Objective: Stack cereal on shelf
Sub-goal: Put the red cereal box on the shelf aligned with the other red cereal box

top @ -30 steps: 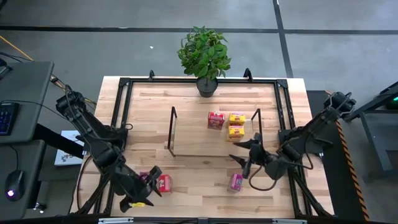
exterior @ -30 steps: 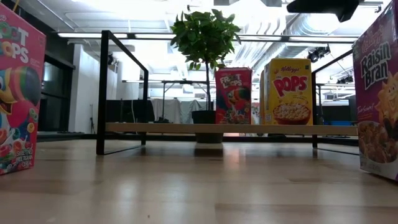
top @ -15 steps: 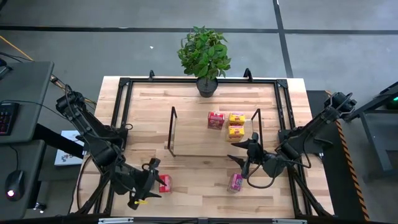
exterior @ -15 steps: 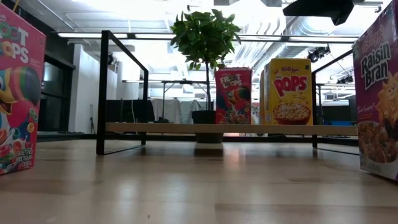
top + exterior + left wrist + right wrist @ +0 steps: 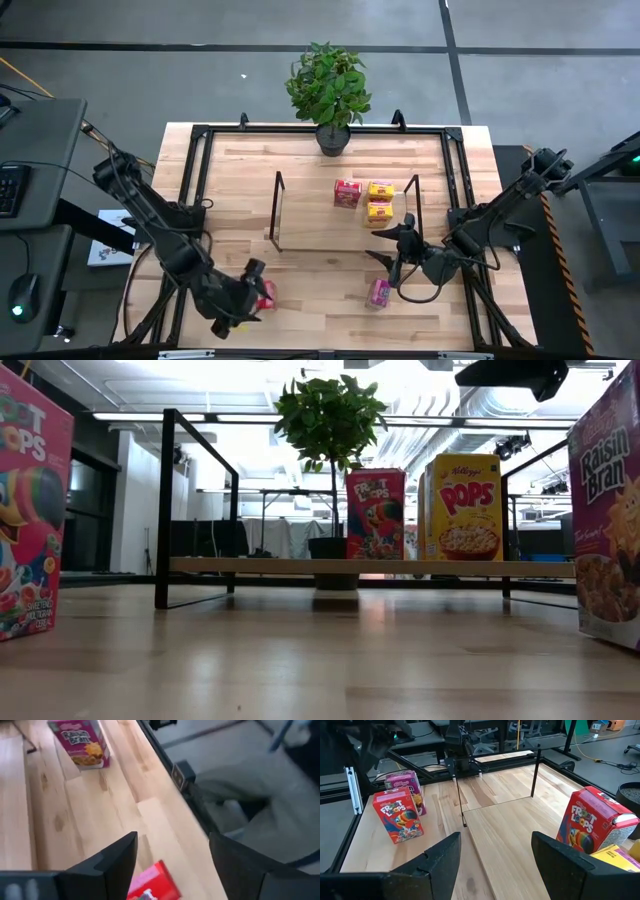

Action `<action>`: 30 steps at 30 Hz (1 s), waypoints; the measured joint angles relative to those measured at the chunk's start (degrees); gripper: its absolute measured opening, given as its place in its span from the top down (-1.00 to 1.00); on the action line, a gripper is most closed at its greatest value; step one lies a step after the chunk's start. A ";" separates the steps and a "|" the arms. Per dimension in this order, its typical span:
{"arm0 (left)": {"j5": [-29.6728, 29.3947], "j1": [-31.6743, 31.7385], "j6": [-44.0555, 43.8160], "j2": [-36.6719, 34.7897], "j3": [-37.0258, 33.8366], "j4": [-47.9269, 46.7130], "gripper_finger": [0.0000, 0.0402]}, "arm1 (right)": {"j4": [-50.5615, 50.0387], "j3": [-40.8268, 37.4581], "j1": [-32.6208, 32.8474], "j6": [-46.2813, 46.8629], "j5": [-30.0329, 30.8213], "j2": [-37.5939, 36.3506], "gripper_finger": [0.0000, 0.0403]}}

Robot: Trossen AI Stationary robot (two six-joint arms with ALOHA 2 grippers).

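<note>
On the shelf (image 5: 300, 225) stand three cereal boxes at its right end: a red box (image 5: 347, 193) beside two yellow boxes (image 5: 380, 190). In front of the shelf a pink box (image 5: 380, 292) stands near the open right gripper (image 5: 388, 242). Farther left, the left gripper (image 5: 250, 290) hangs, fingers spread, over another red box (image 5: 266, 294).

Light-wood shelf (image 5: 310, 232), glossy cardboard cereal (image 5: 348, 193)

A robotics lab: exposed ceiling ducts (image 5: 440, 405), concrete floor (image 5: 200, 60), framed test table (image 5: 320, 300).
</note>
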 joint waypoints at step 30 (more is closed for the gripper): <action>-1.33 -0.13 35.76 15.00 10.58 -22.74 -0.52 | -0.83 0.00 0.00 1.53 -1.51 0.02 -0.17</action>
